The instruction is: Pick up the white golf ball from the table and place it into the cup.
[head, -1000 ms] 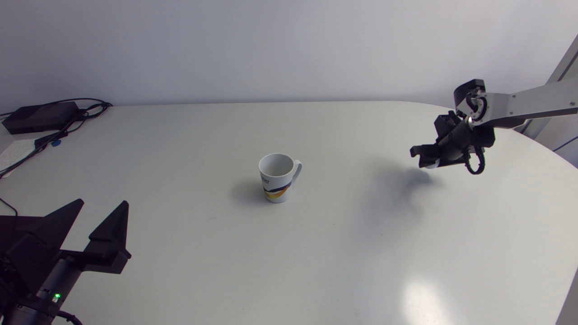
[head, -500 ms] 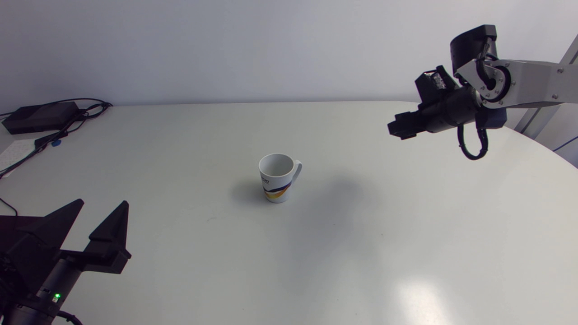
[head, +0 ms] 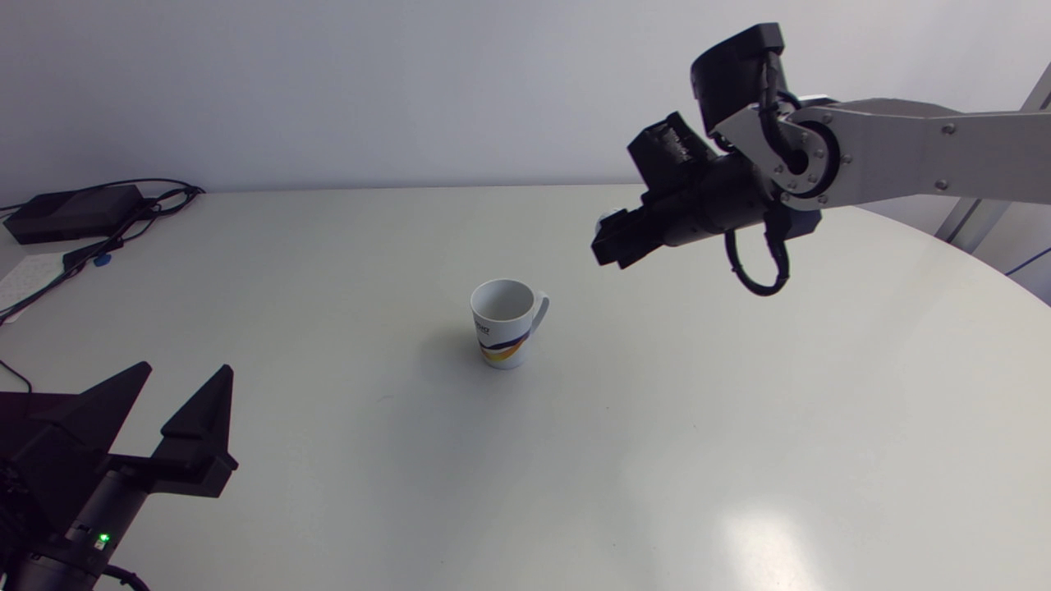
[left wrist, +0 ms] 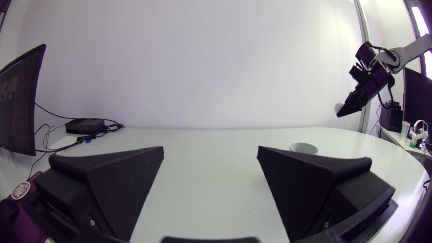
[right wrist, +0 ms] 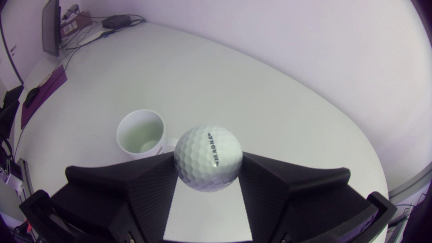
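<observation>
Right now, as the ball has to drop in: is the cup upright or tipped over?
Upright. The cup stands on its base on the table, with its open mouth facing up and its handle at the side.

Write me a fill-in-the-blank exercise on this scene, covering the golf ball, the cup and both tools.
1. The right tool is ____ on the dimpled white golf ball.
2. The white ceramic cup with a handle stands ____ on the pale table.
3. The left tool, holding nothing, has its fingers ____.

Missing words: shut; upright; open.
</observation>
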